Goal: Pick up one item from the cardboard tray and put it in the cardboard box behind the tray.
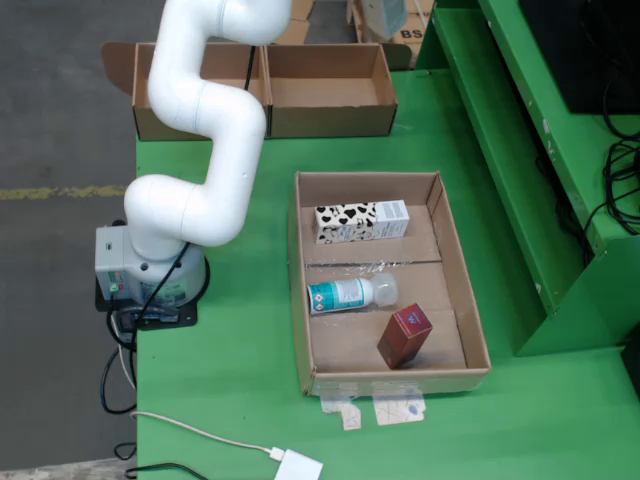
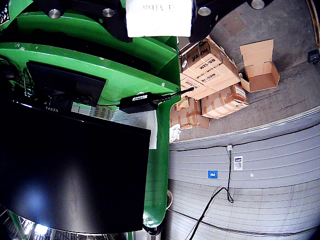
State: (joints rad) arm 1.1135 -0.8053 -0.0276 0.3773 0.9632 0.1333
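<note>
In the fixed view the cardboard tray (image 1: 297, 300) lies on the green table and holds a cow-patterned carton (image 1: 360, 221), a clear bottle with a teal label (image 1: 345, 294) and a dark red box (image 1: 404, 336). Behind it stands an open cardboard box (image 1: 330, 95) with nothing in it. The white arm (image 1: 205, 110) rises out of the top of this view, so its gripper does not show there. In the wrist view the gripper (image 2: 159, 22) is at the top edge, its black jaws on either side of a white box (image 2: 159, 12) with printed text.
A second open cardboard box (image 1: 150, 125) stands left of the first, partly behind the arm. Green shelving (image 1: 520, 150) runs along the right. A white cable and adapter (image 1: 298, 465) lie at the front. The wrist view faces a dark monitor (image 2: 70, 170) and stacked cartons (image 2: 210, 75).
</note>
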